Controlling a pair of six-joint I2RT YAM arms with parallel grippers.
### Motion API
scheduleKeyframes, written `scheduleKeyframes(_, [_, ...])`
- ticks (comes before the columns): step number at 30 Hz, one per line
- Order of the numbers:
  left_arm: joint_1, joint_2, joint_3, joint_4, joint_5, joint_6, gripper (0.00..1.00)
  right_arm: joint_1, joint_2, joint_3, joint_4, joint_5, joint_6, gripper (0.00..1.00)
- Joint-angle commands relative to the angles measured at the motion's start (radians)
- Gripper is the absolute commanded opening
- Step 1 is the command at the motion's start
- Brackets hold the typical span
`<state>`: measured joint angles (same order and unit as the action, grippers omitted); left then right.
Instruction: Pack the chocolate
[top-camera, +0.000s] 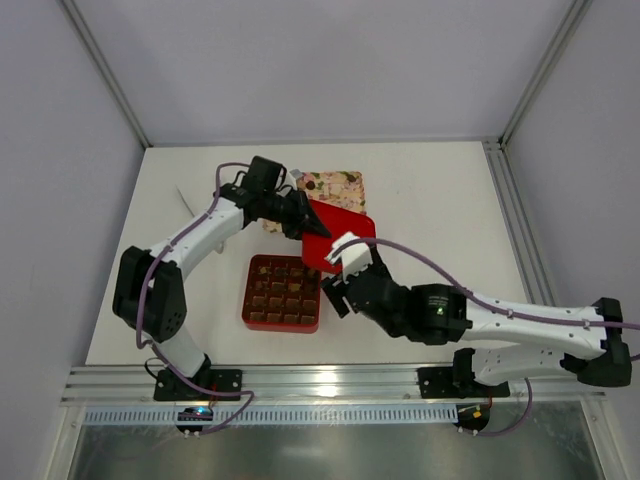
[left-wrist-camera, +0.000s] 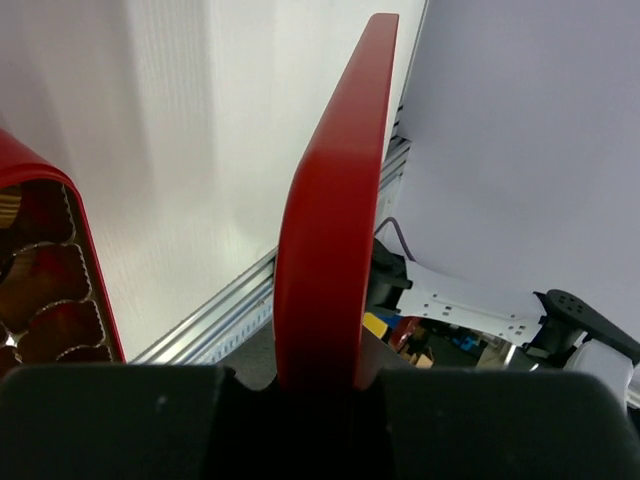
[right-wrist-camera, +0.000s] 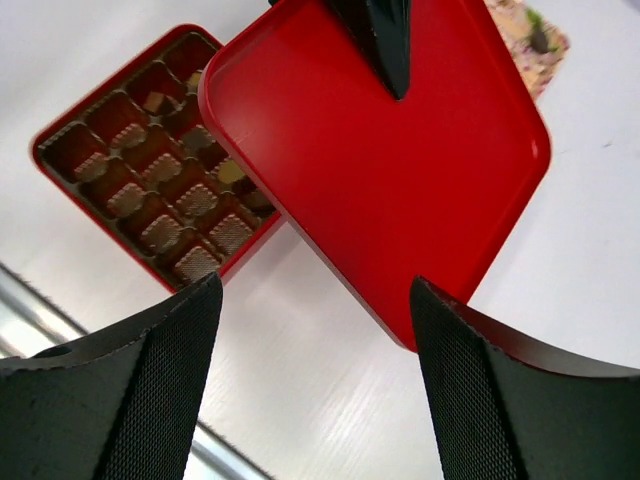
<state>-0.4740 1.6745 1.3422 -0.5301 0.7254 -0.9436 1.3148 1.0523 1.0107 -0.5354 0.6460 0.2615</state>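
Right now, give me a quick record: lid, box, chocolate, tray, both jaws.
lid: red, held by one edge, off the box
box: open, beside the lid
chocolate: in the box cells
tray: floral, behind the lid
left jaws: shut on lid
right jaws: open, empty, near lid

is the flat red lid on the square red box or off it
Off. The left gripper grips the flat red lid apart from the square red box, whose compartments show uncovered.
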Motion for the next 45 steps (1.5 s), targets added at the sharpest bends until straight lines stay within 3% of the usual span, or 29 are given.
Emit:
scheduleKeyframes(1, [0.024, -0.038, 0.034, -0.033, 0.094, -0.053, 0.00, 0.081, 0.086, 0.077, 0.022, 0.288, -0.143, 0.77])
scheduleKeyframes(11, [0.037, -0.082, 0.003, -0.045, 0.115, -0.083, 0.00, 0.104, 0.294, 0.088, 0.112, 0.461, -0.379, 0.76])
scheduleKeyframes(21, [0.037, -0.107, -0.011, -0.047, 0.129, -0.084, 0.00, 0.104, 0.368, 0.054, 0.308, 0.523, -0.628, 0.60])
scheduleKeyframes(26, [0.037, -0.114, -0.011, -0.045, 0.134, -0.084, 0.01, 0.104, 0.388, 0.043, 0.380, 0.526, -0.723, 0.35])
scheduleKeyframes(27, [0.037, -0.116, -0.011, -0.045, 0.140, -0.084, 0.01, 0.104, 0.391, 0.040, 0.385, 0.527, -0.744, 0.25])
scheduleKeyframes(30, [0.037, -0.121, -0.003, -0.045, 0.147, -0.080, 0.07, 0.106, 0.397, 0.032, 0.413, 0.532, -0.784, 0.07])
scheduleKeyframes(33, [0.038, -0.127, 0.000, -0.044, 0.149, -0.069, 0.21, 0.104, 0.399, 0.031, 0.423, 0.541, -0.801, 0.04])
scheduleKeyframes(36, [0.038, -0.137, 0.000, -0.044, 0.140, -0.052, 0.54, 0.104, 0.403, 0.029, 0.433, 0.558, -0.821, 0.04])
scheduleKeyframes(37, [0.041, -0.139, 0.000, -0.045, 0.128, -0.047, 0.71, 0.104, 0.403, 0.031, 0.433, 0.563, -0.829, 0.04])
scheduleKeyframes(40, [0.058, -0.154, 0.002, -0.057, 0.085, -0.014, 0.90, 0.104, 0.396, 0.034, 0.420, 0.578, -0.831, 0.04])
scheduleKeyframes(45, [0.144, -0.174, 0.021, -0.137, -0.021, 0.075, 0.99, 0.104, 0.364, 0.054, 0.332, 0.589, -0.763, 0.04])
